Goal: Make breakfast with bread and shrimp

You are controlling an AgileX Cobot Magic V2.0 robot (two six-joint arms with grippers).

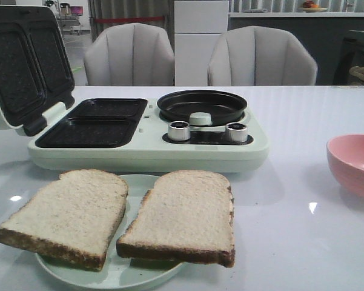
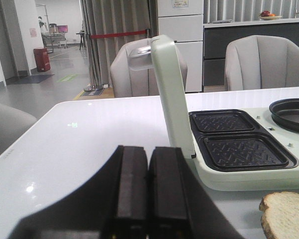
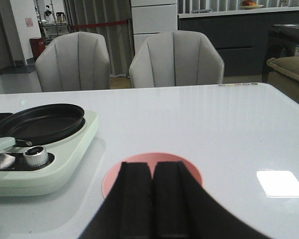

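Two bread slices, the left one (image 1: 66,215) and the right one (image 1: 185,215), lie side by side on a pale green plate (image 1: 130,276) at the table's front. A corner of one slice shows in the left wrist view (image 2: 287,219). No shrimp is in view. My left gripper (image 2: 148,154) is shut and empty, above the table left of the breakfast maker (image 2: 249,174). My right gripper (image 3: 151,169) is shut and empty, just before the pink bowl (image 3: 139,159). Neither gripper shows in the front view.
The pale green breakfast maker (image 1: 145,154) stands behind the plate, lid (image 1: 24,60) open upright, two black sandwich trays (image 1: 91,130), a round black pan (image 1: 201,104) and two knobs (image 1: 179,130). The pink bowl (image 1: 354,163) sits at the right edge. Two grey chairs stand behind the table.
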